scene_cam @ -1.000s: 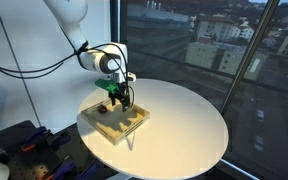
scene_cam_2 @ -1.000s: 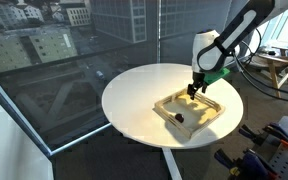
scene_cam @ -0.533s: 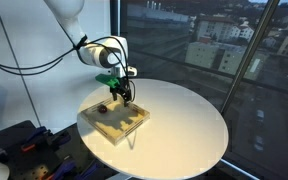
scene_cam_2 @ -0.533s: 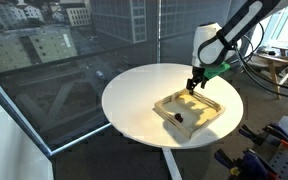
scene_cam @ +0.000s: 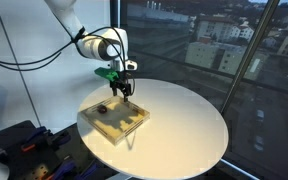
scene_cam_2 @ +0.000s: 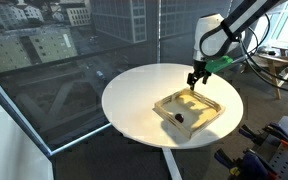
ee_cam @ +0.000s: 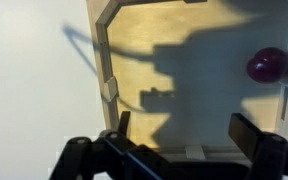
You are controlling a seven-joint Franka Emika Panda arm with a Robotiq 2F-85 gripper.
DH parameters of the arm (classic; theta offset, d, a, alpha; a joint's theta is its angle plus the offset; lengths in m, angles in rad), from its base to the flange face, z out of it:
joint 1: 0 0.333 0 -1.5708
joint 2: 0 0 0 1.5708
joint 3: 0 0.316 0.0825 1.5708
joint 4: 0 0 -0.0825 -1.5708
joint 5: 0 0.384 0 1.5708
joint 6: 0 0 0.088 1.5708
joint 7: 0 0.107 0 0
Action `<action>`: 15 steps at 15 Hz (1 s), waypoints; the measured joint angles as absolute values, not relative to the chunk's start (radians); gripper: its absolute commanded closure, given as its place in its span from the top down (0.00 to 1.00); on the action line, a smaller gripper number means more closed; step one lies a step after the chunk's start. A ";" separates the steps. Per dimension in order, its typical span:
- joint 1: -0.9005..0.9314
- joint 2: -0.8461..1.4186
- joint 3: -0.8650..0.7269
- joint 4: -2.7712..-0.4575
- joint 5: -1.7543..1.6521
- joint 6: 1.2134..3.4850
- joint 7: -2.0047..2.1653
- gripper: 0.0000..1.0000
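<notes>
A shallow wooden tray (scene_cam: 117, 120) (scene_cam_2: 189, 109) (ee_cam: 154, 60) lies on the round white table (scene_cam: 184, 125) (scene_cam_2: 139, 95). A small dark purple ball (scene_cam: 101, 109) (scene_cam_2: 180, 117) (ee_cam: 266, 66) rests inside the tray. My gripper (scene_cam: 122, 90) (scene_cam_2: 195, 82) (ee_cam: 179, 125) hangs above the tray, open, with nothing between its fingers. In the wrist view both dark fingers frame the tray floor and the ball lies off to the right, apart from them.
Large windows with a city view stand behind the table. Cables run from the arm. A dark box with tools (scene_cam: 29, 150) (scene_cam_2: 269, 150) sits low beside the table, and a wooden stool (scene_cam_2: 274, 68) stands further back.
My gripper has risen away from the tray, staying open. The ball and tray have not moved.
</notes>
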State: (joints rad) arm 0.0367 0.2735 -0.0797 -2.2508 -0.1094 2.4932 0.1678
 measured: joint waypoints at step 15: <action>0.036 0.151 -0.072 -2.262 -0.095 2.381 0.198 1.00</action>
